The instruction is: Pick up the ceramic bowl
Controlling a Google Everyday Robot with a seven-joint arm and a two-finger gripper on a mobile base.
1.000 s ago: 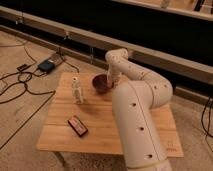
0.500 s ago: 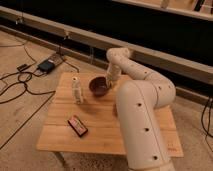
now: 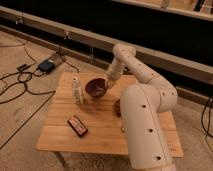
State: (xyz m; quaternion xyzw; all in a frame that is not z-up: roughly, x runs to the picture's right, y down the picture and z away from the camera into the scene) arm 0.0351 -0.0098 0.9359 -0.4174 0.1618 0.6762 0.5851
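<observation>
The ceramic bowl [image 3: 95, 88] is dark maroon-brown and glossy. It hangs tilted just above the back middle of the wooden table [image 3: 100, 137], its hollow turned toward the camera. My gripper [image 3: 107, 85] is at the end of the white arm that reaches in from the right. It grips the bowl's right rim and is shut on it.
A white bottle [image 3: 76, 91] stands just left of the bowl. A small dark red oblong object [image 3: 77, 125] lies near the table's front left. A dark thing [image 3: 117, 107] peeks out beside my arm's big white link [image 3: 145, 125]. Cables and a black box [image 3: 46, 65] lie on the floor at left.
The bowl has shifted slightly left and toward the camera, tipping from level to tilted, with my gripper at its right rim. The bottle and red object have not moved.
</observation>
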